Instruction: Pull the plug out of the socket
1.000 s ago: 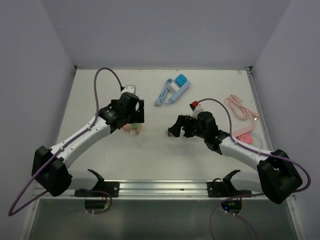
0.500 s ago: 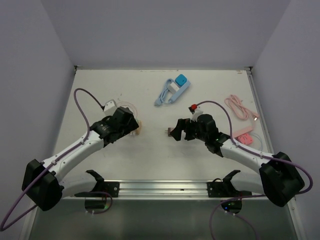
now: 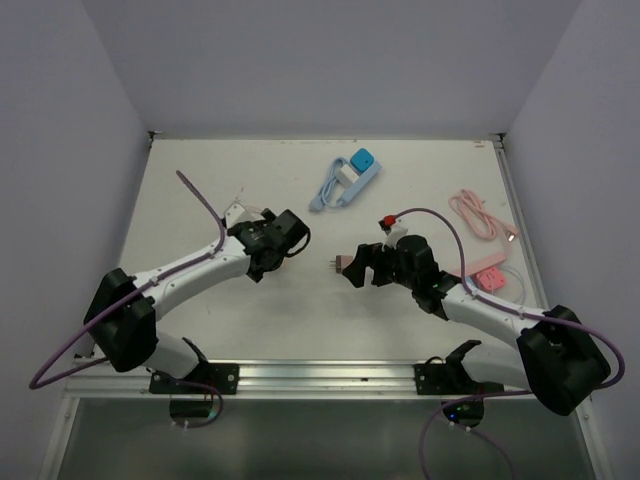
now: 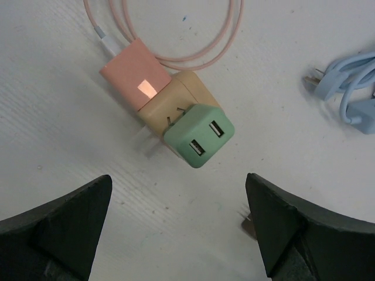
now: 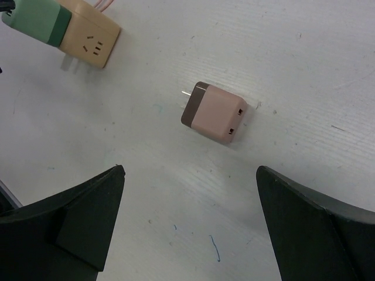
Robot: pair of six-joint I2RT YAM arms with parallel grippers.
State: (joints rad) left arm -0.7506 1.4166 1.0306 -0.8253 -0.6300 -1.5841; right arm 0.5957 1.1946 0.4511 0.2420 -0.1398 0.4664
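A beige socket cube (image 4: 179,99) lies on the table with a green USB plug (image 4: 199,134) and a pink plug (image 4: 136,76) with a pink cable stuck in it. My left gripper (image 4: 179,231) is open just short of the green plug, touching nothing. In the top view the left gripper (image 3: 283,243) hides the socket. A pink-and-brown plug (image 5: 214,113) lies loose on the table, prongs pointing left; it also shows in the top view (image 3: 342,263). My right gripper (image 5: 190,228) is open and empty just behind it. The socket (image 5: 91,38) shows at the right wrist view's top left.
A light blue cable with its adapter (image 3: 345,180) lies at the back middle; its plug end (image 4: 328,82) is to the right of the socket. A pink cable (image 3: 480,215) and a pink block (image 3: 487,270) lie at the right.
My left gripper swung left and then back right, and is now low over the socket with the arm folded lower. The right gripper drew back slightly; the pink-and-brown plug stays put.
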